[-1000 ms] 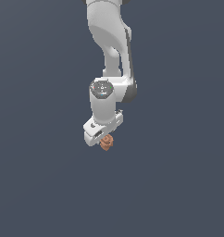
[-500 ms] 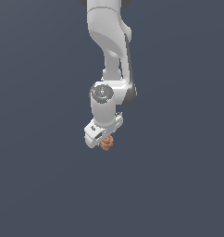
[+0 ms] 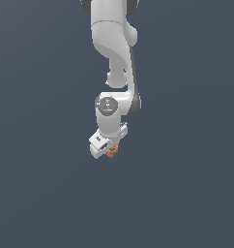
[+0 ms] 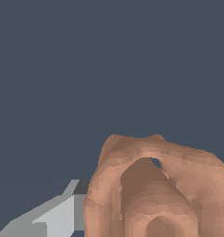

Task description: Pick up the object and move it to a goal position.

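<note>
Overhead, the white Panda arm (image 3: 111, 34) reaches down from the top edge of the exterior view, bends at a round joint with a grey disc face (image 3: 107, 105), and ends in the white gripper (image 3: 109, 150), which is tilted so that its body slants toward the exterior view's left. The object (image 3: 112, 151), a small orange-brown lumpy thing, sits tucked at the gripper's underside, far smaller than the gripper and partly hidden by it. In the wrist view the object (image 4: 153, 190) fills the near foreground as a knobbly, ridged brown mass with a hollow in its middle, and one pale grey finger (image 4: 53, 215) with a dark pad lies flush against its side. The second finger is out of sight, so the gap cannot be read directly, yet the jaws appear closed around the object, which still lies on the plain slate-grey floor with the gripper lowered onto it. No brand, label or legible writing shows on the arm, the gripper or the object; the small marks on the joint disc are too tiny to read.
</note>
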`<state>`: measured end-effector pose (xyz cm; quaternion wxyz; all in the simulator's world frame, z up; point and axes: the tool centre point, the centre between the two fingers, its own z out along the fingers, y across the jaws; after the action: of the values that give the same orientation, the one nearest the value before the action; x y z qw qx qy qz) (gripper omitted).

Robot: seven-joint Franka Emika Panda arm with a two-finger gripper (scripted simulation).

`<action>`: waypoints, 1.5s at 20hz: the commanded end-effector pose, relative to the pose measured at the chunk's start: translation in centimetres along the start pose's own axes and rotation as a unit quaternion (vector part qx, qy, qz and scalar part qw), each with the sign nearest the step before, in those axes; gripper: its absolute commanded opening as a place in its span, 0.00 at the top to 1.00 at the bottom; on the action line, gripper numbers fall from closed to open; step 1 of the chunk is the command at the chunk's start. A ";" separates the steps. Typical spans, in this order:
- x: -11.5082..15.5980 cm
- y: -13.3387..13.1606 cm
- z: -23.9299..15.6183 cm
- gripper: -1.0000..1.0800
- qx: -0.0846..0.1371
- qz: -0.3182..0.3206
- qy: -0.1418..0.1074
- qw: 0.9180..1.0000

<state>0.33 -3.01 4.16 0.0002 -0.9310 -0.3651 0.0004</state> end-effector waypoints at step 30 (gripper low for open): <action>4.8 -5.3 -12.2 1.00 -0.001 0.000 0.000 1.000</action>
<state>0.31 3.14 14.75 -0.0005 -0.9309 -0.3654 0.0002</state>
